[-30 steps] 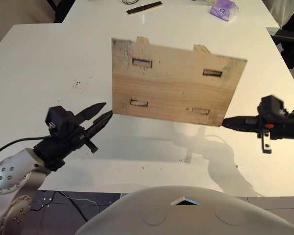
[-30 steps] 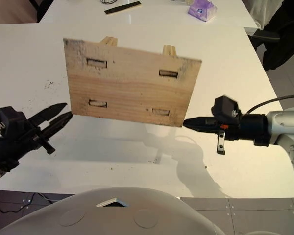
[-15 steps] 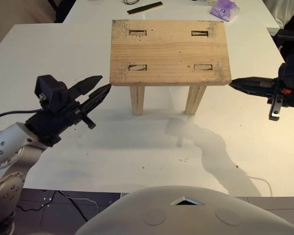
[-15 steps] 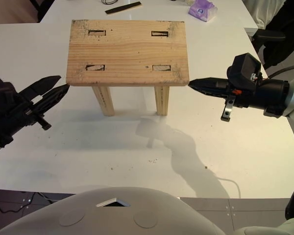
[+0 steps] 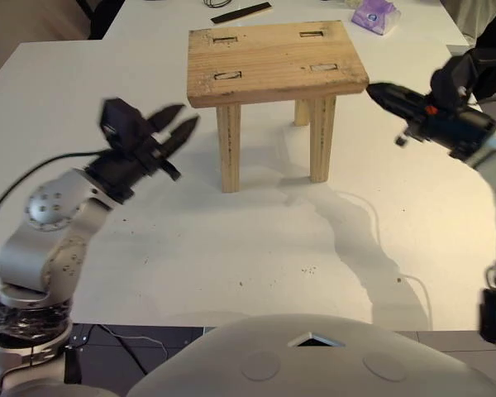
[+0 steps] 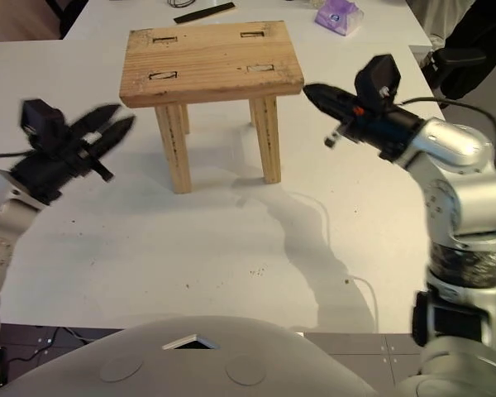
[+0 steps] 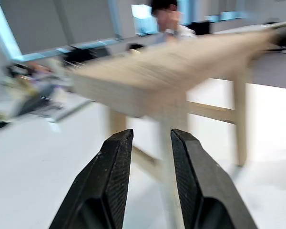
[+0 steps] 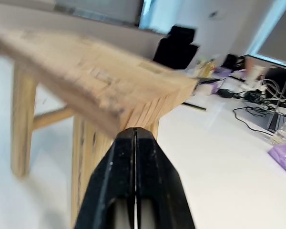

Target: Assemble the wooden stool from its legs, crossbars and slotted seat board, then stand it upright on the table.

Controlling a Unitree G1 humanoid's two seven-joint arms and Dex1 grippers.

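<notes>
Stool (image 5: 273, 62) upright on white table (image 5: 231, 240), purple packet (image 5: 377, 15) behind

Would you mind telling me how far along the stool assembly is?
Done: the stool stands assembled and upright on the table. In hand: nothing; the left gripper is open beside the seat, the right gripper shut at its other end. Left: apparently nothing but backing away.

Pale tan grained stool (image 5: 273, 51) with dark slots, white table (image 5: 231, 248) with dark specks, black left end effector (image 5: 183, 117) and right end effector (image 5: 372, 88), purple packet (image 5: 377, 14).
</notes>
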